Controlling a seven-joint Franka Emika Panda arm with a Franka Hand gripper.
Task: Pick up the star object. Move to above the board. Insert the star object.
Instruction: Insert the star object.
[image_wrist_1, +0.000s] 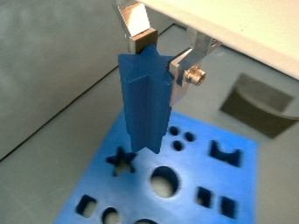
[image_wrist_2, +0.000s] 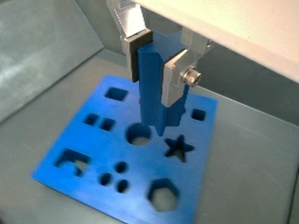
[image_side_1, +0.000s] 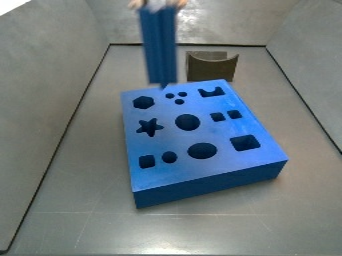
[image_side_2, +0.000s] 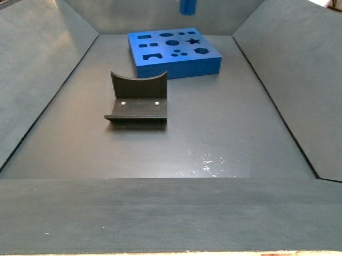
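My gripper (image_wrist_1: 160, 54) is shut on the top of the star object (image_wrist_1: 146, 105), a tall blue ridged peg that hangs upright between the fingers. It shows the same way in a wrist view (image_wrist_2: 158, 61), with the star object (image_wrist_2: 155, 87) clamped by both pads. The board (image_wrist_1: 193, 175) lies below it. The peg's lower end hovers over the board near the star hole (image_wrist_1: 121, 161), which also shows in a wrist view (image_wrist_2: 177, 147). In a side view the star object (image_side_1: 158, 45) hangs above the far edge of the board (image_side_1: 171, 140). The star hole (image_side_1: 150, 127) is uncovered.
The fixture (image_side_2: 136, 100), a dark bracket, stands on the grey tray floor apart from the board (image_side_2: 187, 68). It also shows beyond the board in a side view (image_side_1: 211, 65) and in a wrist view (image_wrist_1: 260, 103). Sloping tray walls surround the floor.
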